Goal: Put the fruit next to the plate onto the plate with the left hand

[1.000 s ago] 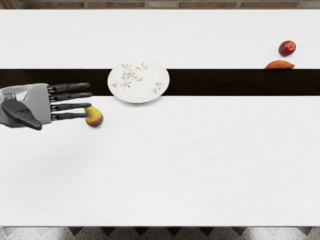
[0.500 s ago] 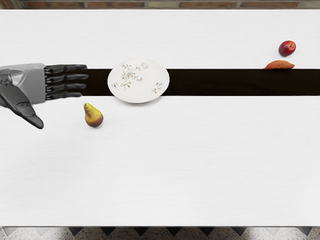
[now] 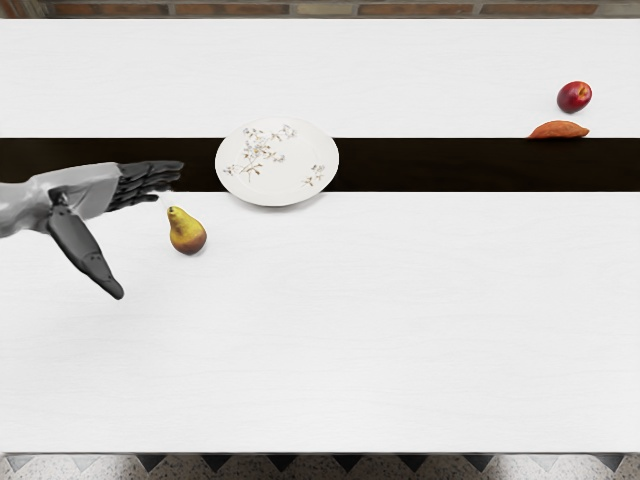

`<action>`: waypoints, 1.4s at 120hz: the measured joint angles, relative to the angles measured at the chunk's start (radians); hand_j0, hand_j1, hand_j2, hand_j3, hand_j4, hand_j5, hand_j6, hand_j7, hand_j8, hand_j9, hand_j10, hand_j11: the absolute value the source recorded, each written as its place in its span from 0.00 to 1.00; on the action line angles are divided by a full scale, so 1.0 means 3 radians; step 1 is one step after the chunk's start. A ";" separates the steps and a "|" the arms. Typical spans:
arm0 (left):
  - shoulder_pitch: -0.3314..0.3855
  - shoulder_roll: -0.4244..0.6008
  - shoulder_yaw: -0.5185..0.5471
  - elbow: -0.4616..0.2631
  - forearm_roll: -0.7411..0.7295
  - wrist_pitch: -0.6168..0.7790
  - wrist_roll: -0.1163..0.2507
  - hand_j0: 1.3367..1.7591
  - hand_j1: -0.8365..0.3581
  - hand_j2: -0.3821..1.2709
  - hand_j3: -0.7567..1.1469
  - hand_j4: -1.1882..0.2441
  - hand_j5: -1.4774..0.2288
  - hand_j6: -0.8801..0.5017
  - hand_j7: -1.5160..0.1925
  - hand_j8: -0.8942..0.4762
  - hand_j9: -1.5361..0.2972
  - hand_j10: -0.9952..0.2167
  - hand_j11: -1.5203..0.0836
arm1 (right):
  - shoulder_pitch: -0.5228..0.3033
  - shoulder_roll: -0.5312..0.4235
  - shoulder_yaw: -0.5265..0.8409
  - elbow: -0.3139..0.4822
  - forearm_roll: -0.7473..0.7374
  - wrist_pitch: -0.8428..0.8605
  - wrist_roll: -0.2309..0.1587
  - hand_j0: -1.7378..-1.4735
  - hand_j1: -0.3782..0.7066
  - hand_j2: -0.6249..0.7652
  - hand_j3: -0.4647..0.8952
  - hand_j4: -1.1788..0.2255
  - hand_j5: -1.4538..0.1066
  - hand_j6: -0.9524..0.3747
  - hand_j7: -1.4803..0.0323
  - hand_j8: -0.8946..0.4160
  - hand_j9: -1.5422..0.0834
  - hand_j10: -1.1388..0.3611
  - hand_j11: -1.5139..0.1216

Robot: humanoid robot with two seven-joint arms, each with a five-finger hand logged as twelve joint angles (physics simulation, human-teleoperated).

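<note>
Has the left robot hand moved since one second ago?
Yes. The left robot hand went up the picture, off the pear, now level with the plate.

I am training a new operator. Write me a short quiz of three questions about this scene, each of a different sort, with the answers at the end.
1. True or false: the pear already lies on the plate.
2. Choose one. The left hand is: A) shut on the pear; B) open and holding nothing, beside the pear; C) resting flat on the plate.
3. Fill the gap: the red apple lies far from the plate, toward the picture's ____ edge.

Key: 1 false, the pear stands on the table in front of the plate's left side; 2 B; 3 right.
</note>
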 joint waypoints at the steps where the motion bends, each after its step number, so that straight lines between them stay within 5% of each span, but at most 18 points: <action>1: 0.0000 0.0000 -0.0001 0.0000 0.0014 0.0014 -0.0008 0.76 0.99 0.23 0.40 0.83 0.87 0.63 0.89 0.65 0.84 0.82 0.95 | 0.0000 0.0000 0.0000 0.0000 0.0000 0.0000 0.0000 0.30 0.06 0.45 0.34 0.82 0.91 0.70 0.95 0.66 0.93 0.74 0.90; 73: 0.0411 -0.0646 0.0069 0.0285 0.0602 0.1571 -0.0113 0.76 0.99 0.23 0.40 0.83 0.87 0.63 0.89 0.65 0.84 0.82 0.95 | 0.0025 0.0000 0.0005 -0.0001 -0.0001 0.0000 -0.0002 0.30 0.06 0.45 0.34 0.82 0.91 0.70 0.95 0.66 0.93 0.74 0.90; 124: 0.0597 -0.1073 0.0097 0.0530 0.1132 0.2055 -0.0108 0.76 0.96 0.24 0.40 0.80 0.84 0.61 0.86 0.62 0.81 0.79 0.92 | 0.0026 0.0000 0.0002 -0.0001 -0.0001 0.0000 -0.0004 0.30 0.06 0.45 0.34 0.82 0.91 0.70 0.95 0.66 0.93 0.74 0.90; 168: 0.0572 -0.1136 0.0200 0.0777 0.1231 0.2088 -0.0076 0.76 0.81 0.26 0.40 0.70 0.73 0.50 0.75 0.52 0.71 0.67 0.80 | 0.0026 0.0000 0.0000 -0.0001 -0.0001 0.0000 -0.0002 0.30 0.06 0.45 0.34 0.82 0.91 0.70 0.95 0.66 0.93 0.74 0.90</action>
